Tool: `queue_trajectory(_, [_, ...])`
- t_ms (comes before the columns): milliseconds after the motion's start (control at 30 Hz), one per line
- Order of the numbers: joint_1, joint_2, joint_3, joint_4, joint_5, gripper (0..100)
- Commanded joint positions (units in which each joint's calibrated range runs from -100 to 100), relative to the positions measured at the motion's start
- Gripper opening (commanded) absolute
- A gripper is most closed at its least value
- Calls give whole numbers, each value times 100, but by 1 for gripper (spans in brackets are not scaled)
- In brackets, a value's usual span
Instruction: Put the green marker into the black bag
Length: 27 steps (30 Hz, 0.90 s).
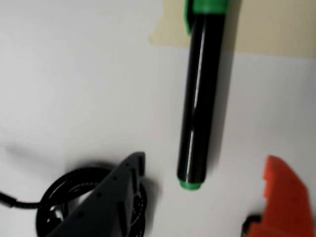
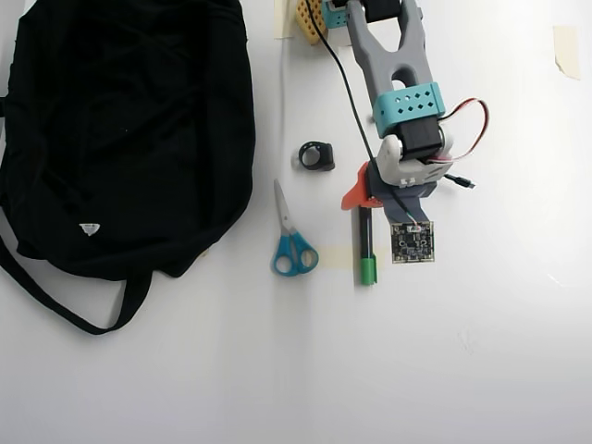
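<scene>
Plainly outside the black bag (image 2: 120,129), green marker (image 2: 366,245) on table, claw (image 1: 207,197) agape

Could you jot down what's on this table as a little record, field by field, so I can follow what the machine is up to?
Surface: white table
Target item: green marker, lying flat, green cap toward the bottom of the overhead view
Destination: black bag, at left in the overhead view, apart from the marker
Arm: gripper open, a finger on either side of the marker's small green end; not gripping yet
Other items: blue-handled scissors, coiled black cable
Task progress: marker not yet picked up
</scene>
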Motion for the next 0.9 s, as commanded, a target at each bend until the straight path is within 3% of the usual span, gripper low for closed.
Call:
queue_trajectory(0, [-14, 77, -498, -66, 18, 33])
queue_trajectory(867, [38, 692, -767, 3, -35, 32])
